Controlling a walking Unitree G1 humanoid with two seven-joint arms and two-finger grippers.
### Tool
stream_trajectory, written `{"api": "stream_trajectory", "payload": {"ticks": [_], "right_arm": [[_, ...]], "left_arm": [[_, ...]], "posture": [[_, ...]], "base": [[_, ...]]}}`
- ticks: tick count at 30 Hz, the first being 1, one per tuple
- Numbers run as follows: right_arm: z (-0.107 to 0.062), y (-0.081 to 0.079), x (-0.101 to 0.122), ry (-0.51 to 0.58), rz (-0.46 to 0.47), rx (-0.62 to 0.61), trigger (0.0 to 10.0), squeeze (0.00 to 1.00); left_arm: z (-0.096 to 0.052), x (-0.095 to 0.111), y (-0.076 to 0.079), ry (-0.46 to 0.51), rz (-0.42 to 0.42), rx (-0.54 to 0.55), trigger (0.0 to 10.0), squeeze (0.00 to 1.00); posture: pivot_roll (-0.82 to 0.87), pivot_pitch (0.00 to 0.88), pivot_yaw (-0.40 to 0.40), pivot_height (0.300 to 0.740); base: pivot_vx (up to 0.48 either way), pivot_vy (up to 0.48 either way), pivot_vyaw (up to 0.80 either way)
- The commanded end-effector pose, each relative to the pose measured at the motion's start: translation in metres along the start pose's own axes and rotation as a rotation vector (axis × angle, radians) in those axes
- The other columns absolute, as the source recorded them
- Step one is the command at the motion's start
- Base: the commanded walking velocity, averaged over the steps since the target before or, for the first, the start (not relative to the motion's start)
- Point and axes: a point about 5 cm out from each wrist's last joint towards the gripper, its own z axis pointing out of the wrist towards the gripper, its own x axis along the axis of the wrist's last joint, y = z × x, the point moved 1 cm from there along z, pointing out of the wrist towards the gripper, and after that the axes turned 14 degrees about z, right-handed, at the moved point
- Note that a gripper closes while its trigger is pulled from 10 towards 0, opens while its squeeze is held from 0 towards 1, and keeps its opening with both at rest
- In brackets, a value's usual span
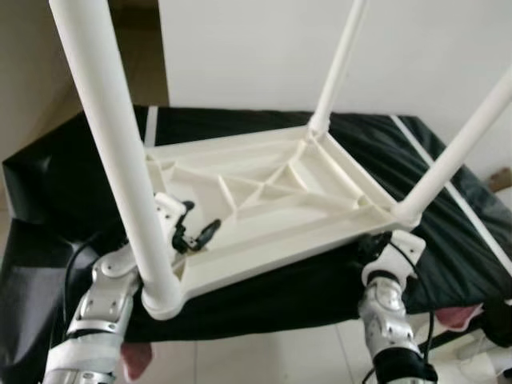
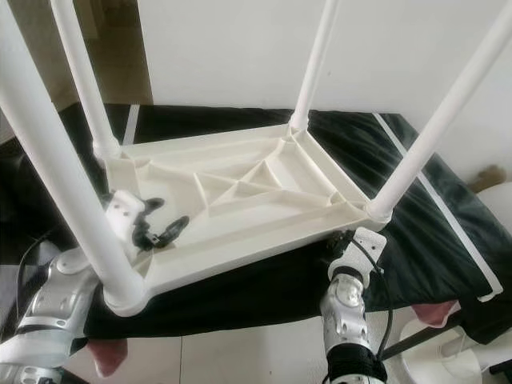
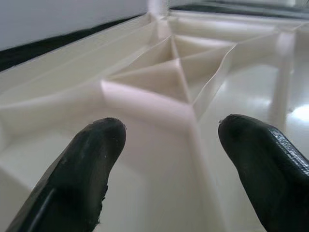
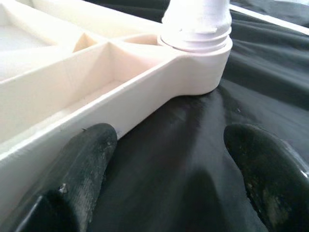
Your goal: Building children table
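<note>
Children's table (image 2: 240,208), white plastic, lies upside down on a surface draped in black cloth (image 2: 416,232), its ribbed underside facing up. Four white legs (image 2: 60,172) stand up from its four corners. One left claw (image 2: 156,228) rests on the underside near the table's near-left corner, beside the closest leg; its two black fingers (image 3: 87,164) are spread apart with nothing between them. One right claw (image 4: 166,169) sits at the near-right corner, fingers wide apart, one finger (image 4: 82,169) touching the table's outer rim, the other over the cloth.
</note>
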Motion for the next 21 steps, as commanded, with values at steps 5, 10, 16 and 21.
{"api": "stream_trajectory", "payload": {"ticks": [5,10,16,21], "right_arm": [[0.015,-0.012,0.006,-0.027,-0.087,0.137,10.0,0.0],[0.028,-0.026,0.014,-0.051,-0.098,0.243,10.0,0.0],[0.041,-0.041,0.026,-0.06,-0.143,0.327,10.0,0.0],[0.045,-0.046,0.03,-0.055,-0.161,0.322,10.0,0.0]], "left_arm": [[0.011,0.016,0.024,0.042,-0.008,-0.057,10.0,0.0],[0.02,0.03,0.04,0.084,-0.041,-0.068,10.0,0.0],[0.036,0.052,0.061,0.137,-0.093,-0.048,10.0,0.0],[0.044,0.06,0.067,0.146,-0.075,-0.05,10.0,0.0]], "posture": [[0.15,0.0,-0.099,0.74],[0.16,0.0,-0.104,0.74],[0.16,0.0,-0.108,0.74],[0.17,0.0,-0.122,0.74]], "base": [[0.0,0.0,0.0],[0.0,0.0,0.0],[0.0,0.0,0.0],[0.0,0.0,0.0]]}}
